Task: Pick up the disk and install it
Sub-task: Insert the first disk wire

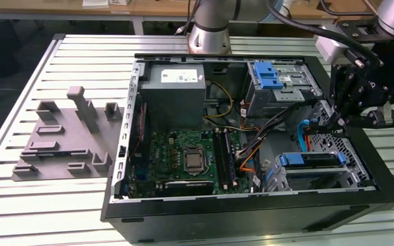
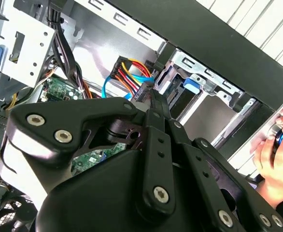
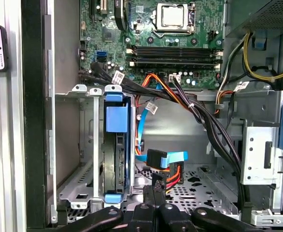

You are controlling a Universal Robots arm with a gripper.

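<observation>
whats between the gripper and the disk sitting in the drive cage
In the first wrist view, a light-blue data cable hangs down between the gripper and the disk, close beside the disk's blue rail.

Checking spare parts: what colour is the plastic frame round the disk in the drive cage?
Blue. The first wrist view shows the disk best.

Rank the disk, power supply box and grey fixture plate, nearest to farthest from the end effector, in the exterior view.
1. disk, in its cage near the end effector.
2. power supply box, across the case.
3. grey fixture plate, outside the case.
</observation>
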